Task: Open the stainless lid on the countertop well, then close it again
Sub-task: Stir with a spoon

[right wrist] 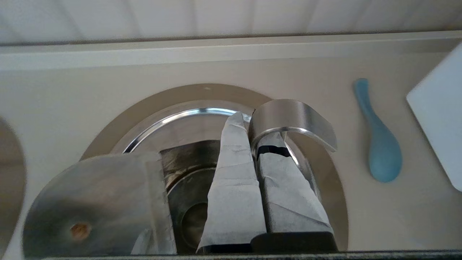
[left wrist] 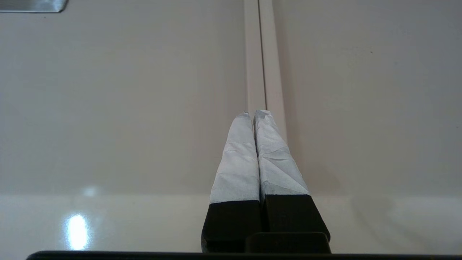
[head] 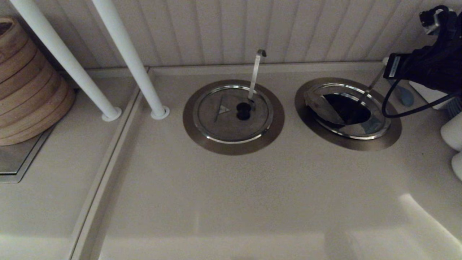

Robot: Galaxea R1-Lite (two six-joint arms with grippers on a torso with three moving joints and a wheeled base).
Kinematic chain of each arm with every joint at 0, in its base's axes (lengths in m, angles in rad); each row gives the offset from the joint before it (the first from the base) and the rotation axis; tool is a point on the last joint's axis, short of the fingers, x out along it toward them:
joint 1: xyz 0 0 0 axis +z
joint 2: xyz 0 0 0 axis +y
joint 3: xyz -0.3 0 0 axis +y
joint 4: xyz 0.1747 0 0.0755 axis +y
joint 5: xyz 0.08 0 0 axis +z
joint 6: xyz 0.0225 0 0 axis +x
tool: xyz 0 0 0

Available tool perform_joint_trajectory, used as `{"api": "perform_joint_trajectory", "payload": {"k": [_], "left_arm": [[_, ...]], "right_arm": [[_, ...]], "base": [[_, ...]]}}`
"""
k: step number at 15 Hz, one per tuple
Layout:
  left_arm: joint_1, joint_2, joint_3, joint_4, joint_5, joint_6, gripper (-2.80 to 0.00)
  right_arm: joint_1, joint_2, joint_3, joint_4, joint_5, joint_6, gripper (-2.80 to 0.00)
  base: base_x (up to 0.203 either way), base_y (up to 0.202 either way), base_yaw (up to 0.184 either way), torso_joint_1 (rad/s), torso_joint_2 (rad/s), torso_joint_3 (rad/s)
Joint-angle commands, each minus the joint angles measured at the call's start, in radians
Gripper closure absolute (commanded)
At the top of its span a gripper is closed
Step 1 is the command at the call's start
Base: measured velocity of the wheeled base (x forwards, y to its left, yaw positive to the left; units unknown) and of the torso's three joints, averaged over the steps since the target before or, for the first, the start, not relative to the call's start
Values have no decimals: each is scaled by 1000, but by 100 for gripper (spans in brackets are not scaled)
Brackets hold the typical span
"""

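The countertop well is on the right, ringed by its brownish flange. One half of the stainless lid is folded up and leans over the well's left side. Its other half lies flat at the near side and carries a bluish smudge. The dark hole is exposed. In the right wrist view the raised lid half shows its underside, beside the well's inside. My right gripper hangs over the open well, shut, holding a steel ladle handle. The handle's curled end arches over one fingertip. My left gripper is shut over bare counter.
A second well with a closed lid and an upright ladle handle sits to the left. Two white poles and stacked bamboo steamers stand further left. A blue spoon and a white board lie right of the open well.
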Motion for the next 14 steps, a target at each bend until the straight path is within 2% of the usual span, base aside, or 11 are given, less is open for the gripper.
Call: {"api": "perform_joint_trajectory", "payload": {"k": [1, 6, 9, 14], "left_arm": [[0, 0, 0, -2, 0, 0, 0], [0, 0, 0, 0, 0, 0, 0], [0, 0, 0, 0, 0, 0, 0], [0, 0, 0, -1, 0, 0, 0]], "right_arm": [[-2, 31, -22, -6, -13, 8, 0], [43, 40, -61, -45, -55, 132, 0], [88, 14, -38, -43, -53, 145, 0], [98, -12, -31, -36, -49, 157, 0]], "base": [[0, 0, 0, 0, 0, 0], [0, 0, 0, 0, 0, 0], [0, 0, 0, 0, 0, 0], [0, 0, 0, 0, 0, 0]]}}
